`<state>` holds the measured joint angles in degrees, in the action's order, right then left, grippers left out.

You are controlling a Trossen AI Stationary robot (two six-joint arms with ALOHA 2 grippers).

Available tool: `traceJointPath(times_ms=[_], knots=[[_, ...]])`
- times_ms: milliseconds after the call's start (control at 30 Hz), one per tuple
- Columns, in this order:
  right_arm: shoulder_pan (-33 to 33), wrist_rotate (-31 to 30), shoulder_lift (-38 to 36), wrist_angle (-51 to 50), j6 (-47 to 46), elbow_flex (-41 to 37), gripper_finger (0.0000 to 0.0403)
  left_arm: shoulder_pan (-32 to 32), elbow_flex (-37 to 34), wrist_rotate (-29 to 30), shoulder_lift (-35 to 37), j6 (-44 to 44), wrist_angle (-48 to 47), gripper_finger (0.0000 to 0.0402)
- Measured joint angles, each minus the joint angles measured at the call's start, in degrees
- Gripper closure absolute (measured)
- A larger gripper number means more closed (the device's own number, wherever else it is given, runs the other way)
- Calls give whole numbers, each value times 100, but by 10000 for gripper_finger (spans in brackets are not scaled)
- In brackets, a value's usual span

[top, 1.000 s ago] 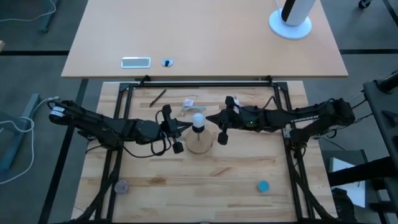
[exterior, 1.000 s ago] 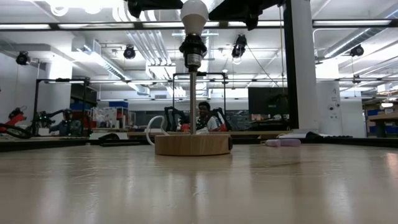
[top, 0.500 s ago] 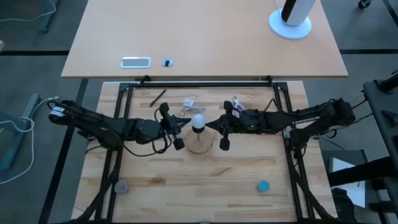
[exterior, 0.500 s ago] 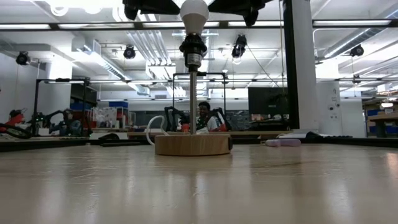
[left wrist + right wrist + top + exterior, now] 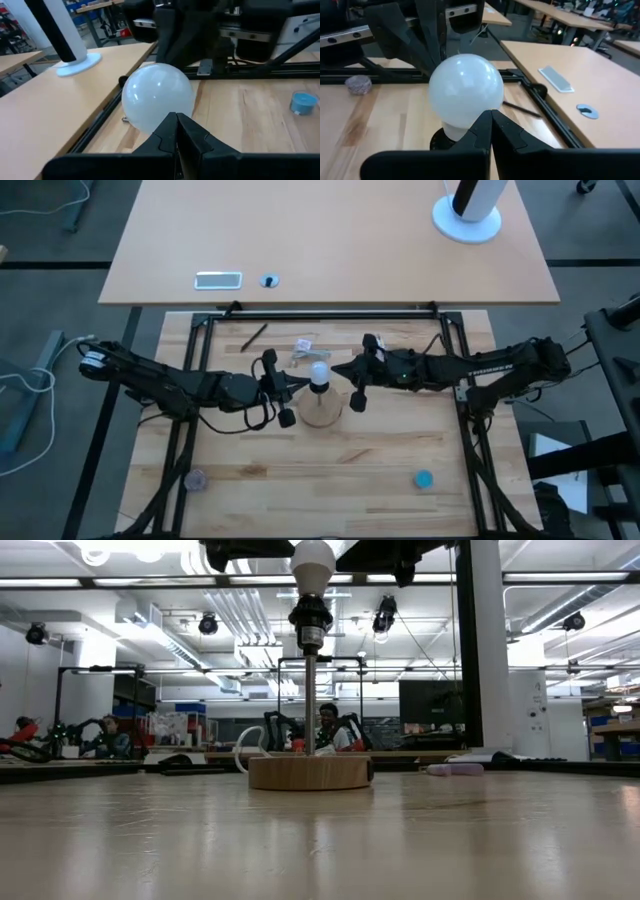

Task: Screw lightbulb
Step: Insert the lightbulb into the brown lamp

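On the near part of the pale wooden slatted table (image 5: 400, 440) lie two small items: a round grey puck (image 5: 194, 479) toward the left front and a small blue round cap (image 5: 423, 478) toward the right front.

At mid-table stands a round wooden disc base (image 5: 310, 772) with a thin metal post (image 5: 311, 705) rising to a black socket (image 5: 310, 618). The small white frosted pear-shaped lightbulb (image 5: 313, 560) sits upright in this socket, at the top of the post.

The left gripper (image 5: 296, 380) is positioned just beside the lightbulb on its left. Its two dark fingers (image 5: 192, 140) are pressed together, tip to tip, with nothing between them; the tips point at the lightbulb's glass. Contact with the glass cannot be confirmed.

The right gripper (image 5: 340, 369) is positioned just beside the lightbulb on its right, facing the left gripper. Its fingers (image 5: 507, 135) are likewise clenched on nothing, tips directed at the glass.

Beyond the base, a bundled pale cord with a white tag and a dark thin rod (image 5: 253, 335) lie on the table.

Farther back stands a light tan desk (image 5: 330, 240). It carries a flat silver rectangular device (image 5: 218, 279), a small round grommet (image 5: 268, 281) and a white round stand foot (image 5: 467, 220).

In the room behind, the low view shows a seated person (image 5: 325, 727).
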<state>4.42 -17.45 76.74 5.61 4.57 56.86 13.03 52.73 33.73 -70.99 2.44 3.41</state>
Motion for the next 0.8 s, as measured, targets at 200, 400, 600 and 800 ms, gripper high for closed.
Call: traceJointPath(times_ms=[200,400,600,800], knots=[[61,162,82,46,-50,-2,403,-17,0,375,-11,-22,-67,401],[219,377,26,-126,-168,-4,403,-44,-4,530,36,-54,-199,401],[206,-319,-162,-352,-198,-4,403,37,-4,392,122,-81,-262,401],[110,-339,-166,-251,-19,-4,403,32,-4,-28,100,-66,-195,401]])
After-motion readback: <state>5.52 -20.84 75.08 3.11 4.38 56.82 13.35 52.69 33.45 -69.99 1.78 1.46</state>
